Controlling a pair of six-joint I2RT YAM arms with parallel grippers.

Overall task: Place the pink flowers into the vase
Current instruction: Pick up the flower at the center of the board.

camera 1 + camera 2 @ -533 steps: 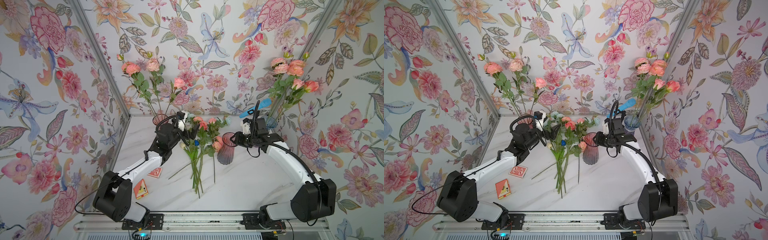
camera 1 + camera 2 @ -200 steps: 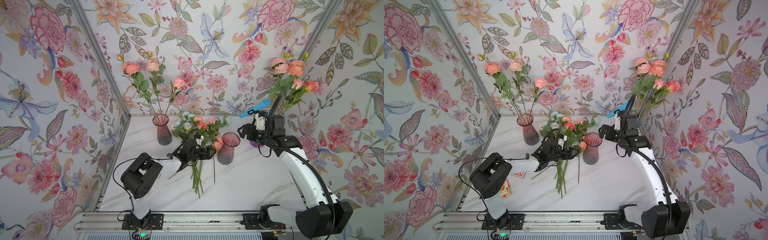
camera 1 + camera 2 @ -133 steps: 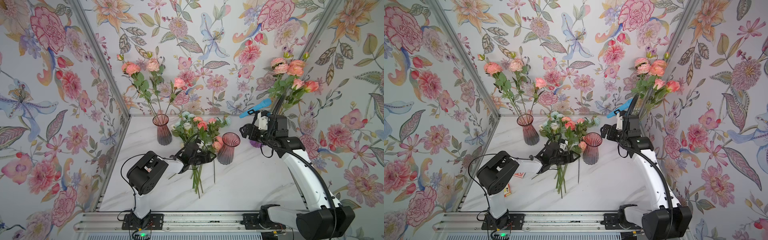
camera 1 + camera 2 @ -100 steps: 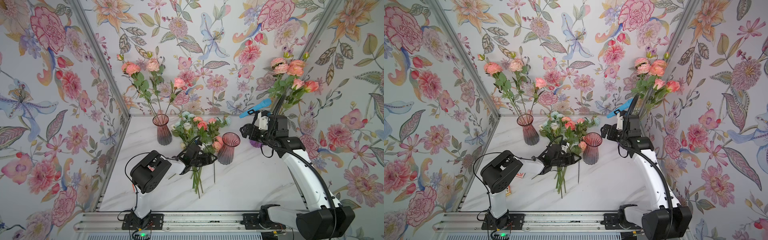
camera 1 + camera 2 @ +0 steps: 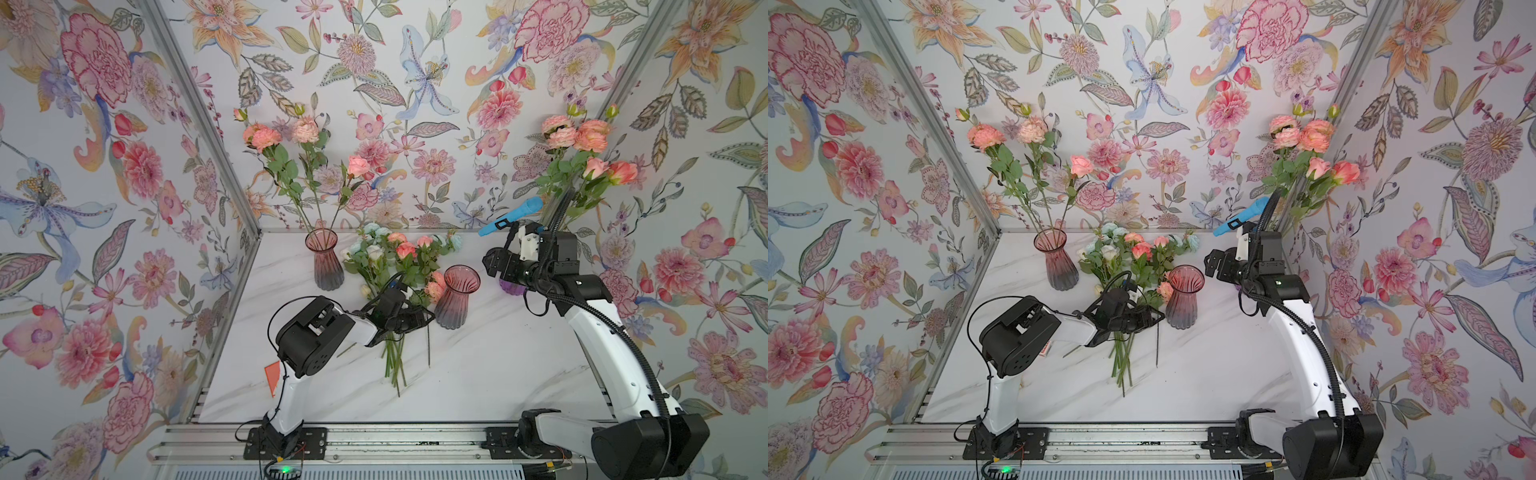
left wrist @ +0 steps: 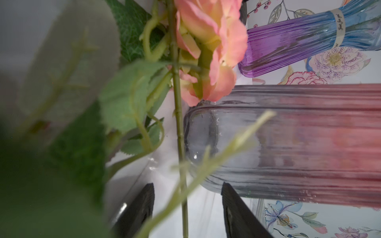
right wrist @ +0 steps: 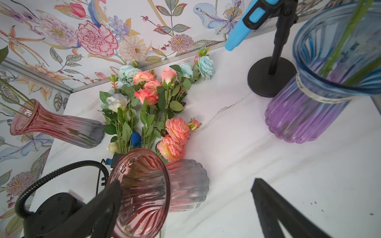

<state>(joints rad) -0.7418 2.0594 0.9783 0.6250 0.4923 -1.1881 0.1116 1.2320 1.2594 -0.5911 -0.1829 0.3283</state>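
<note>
Two grippers show over the marble table point(image 5: 478, 374). Nearest, the left gripper point(image 6: 187, 185) sits low on the stems of the pink flowers point(image 5: 406, 249), which lie in a mixed bunch on the tabletop, and its jaws stand apart astride one green stem without pinching it. Just beside the bunch stands the empty pink vase point(image 5: 457, 297); farther back the right gripper point(image 5: 494, 262) hovers spread wide, holding nothing, near a purple-and-blue vase point(image 7: 299, 119).

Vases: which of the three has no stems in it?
The pink vase beside the loose flower pile, mid-table: its mouth is empty. The other pink vase by the back wall and the purple-blue vase both hold stems.
</note>
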